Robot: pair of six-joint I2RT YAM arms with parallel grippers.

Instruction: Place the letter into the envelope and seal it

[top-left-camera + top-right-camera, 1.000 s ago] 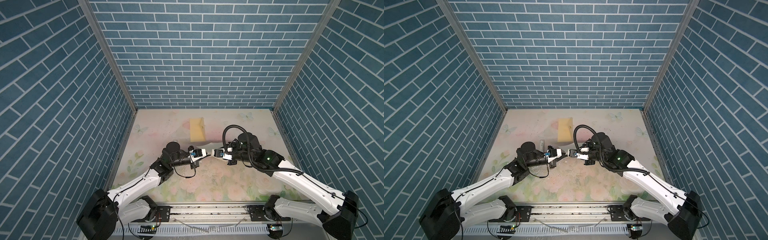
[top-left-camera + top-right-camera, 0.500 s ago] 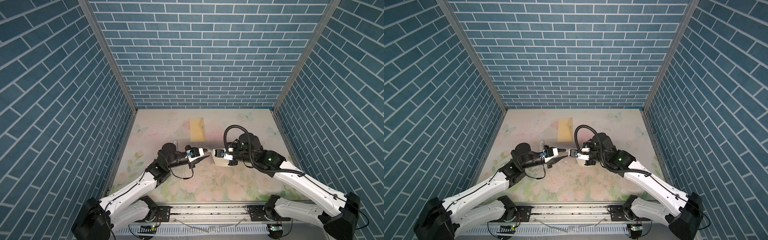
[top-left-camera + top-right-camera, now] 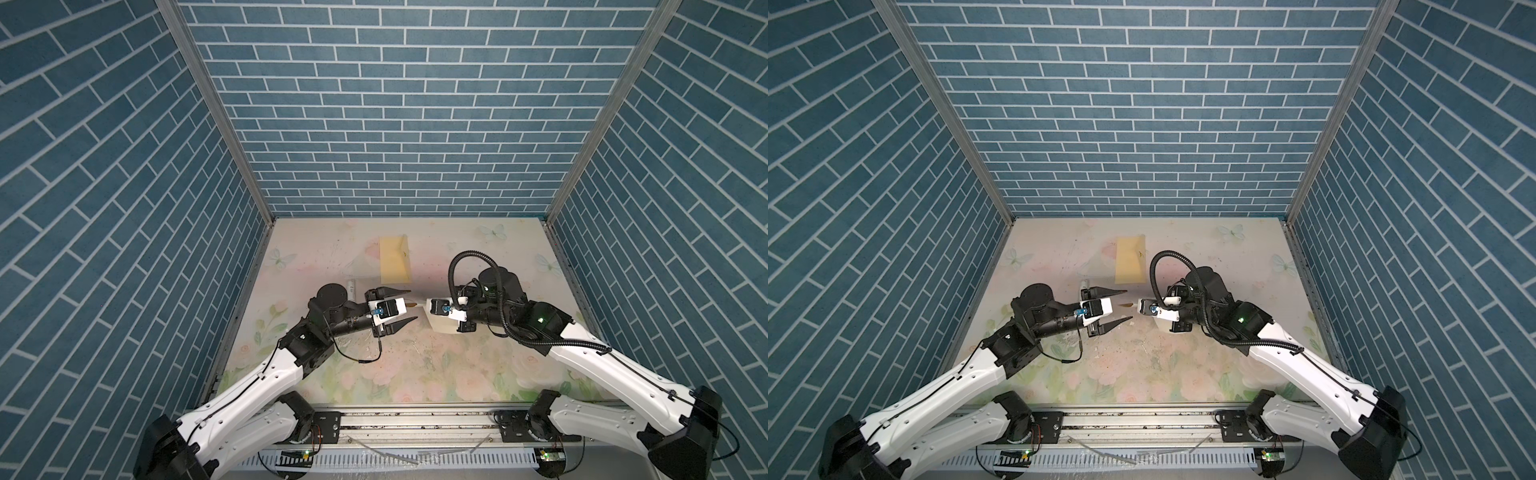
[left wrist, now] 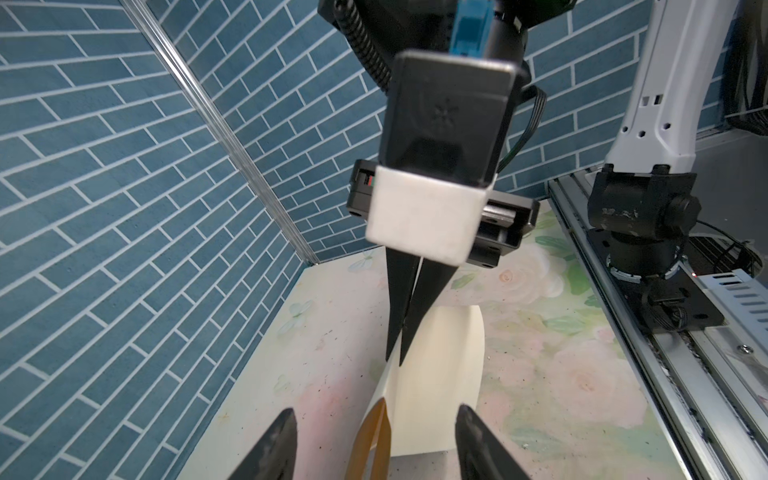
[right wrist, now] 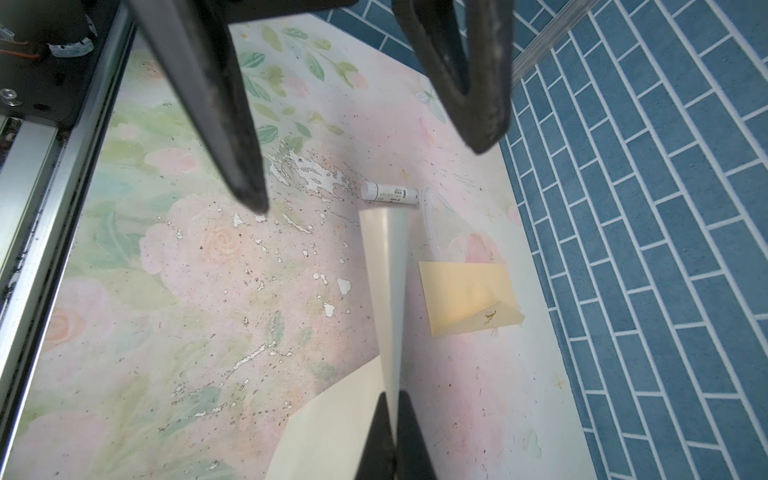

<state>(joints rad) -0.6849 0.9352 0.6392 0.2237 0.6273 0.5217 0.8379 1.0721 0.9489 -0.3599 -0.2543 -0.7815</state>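
Thin cream paper letter (image 5: 386, 266), smooth with a faint sheen, creased. Matt pale-yellow paper envelope (image 5: 465, 295). Tabletop (image 5: 208, 311) carries a matt floral print, scuffed, with white chips flaked away. Small glossy white plastic tube (image 5: 388, 193). Brushed metal rail (image 3: 415, 422). Glossy white plastic arm shells (image 3: 257, 382). Matt brick-print walls (image 3: 395, 104).

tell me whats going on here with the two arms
The right tool is shut on the letter, holding it up over the middle of the table. The left tool is open, straddling the letter's near end without pinching it. The envelope lies flat farther back, with no letter in it yet. A small white tube lies by the left arm.
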